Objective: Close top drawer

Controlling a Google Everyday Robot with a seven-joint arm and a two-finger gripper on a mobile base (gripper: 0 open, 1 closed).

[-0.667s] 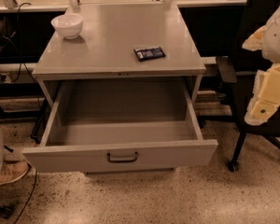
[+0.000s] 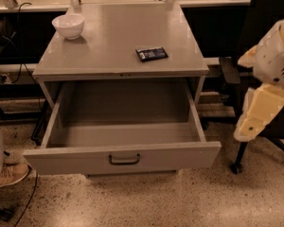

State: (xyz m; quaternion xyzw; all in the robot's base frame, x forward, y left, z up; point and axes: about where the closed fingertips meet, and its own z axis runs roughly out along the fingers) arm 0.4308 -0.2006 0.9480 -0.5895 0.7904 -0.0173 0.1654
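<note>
The top drawer (image 2: pixel 123 159) of a grey metal cabinet is pulled far out towards me. Its inside looks empty, and its flat front panel carries a small dark bar handle (image 2: pixel 124 160) at centre. The drawers below are hidden behind the open front. My gripper (image 2: pixel 252 123), a cream-coloured end of the white arm (image 2: pixel 277 56), hangs at the right edge of the view. It is to the right of the drawer's right front corner and apart from it, holding nothing that I can see.
On the cabinet top (image 2: pixel 118 41) stand a white bowl (image 2: pixel 68 25) at the back left and a small dark packet (image 2: pixel 151 54) right of centre. A black office chair (image 2: pixel 236 79) stands behind the arm. A shoe (image 2: pixel 7 176) and cables lie on the speckled floor at left.
The arm with the gripper has moved a little down and to the left, closer to the drawer's right side. The drawer has not moved.
</note>
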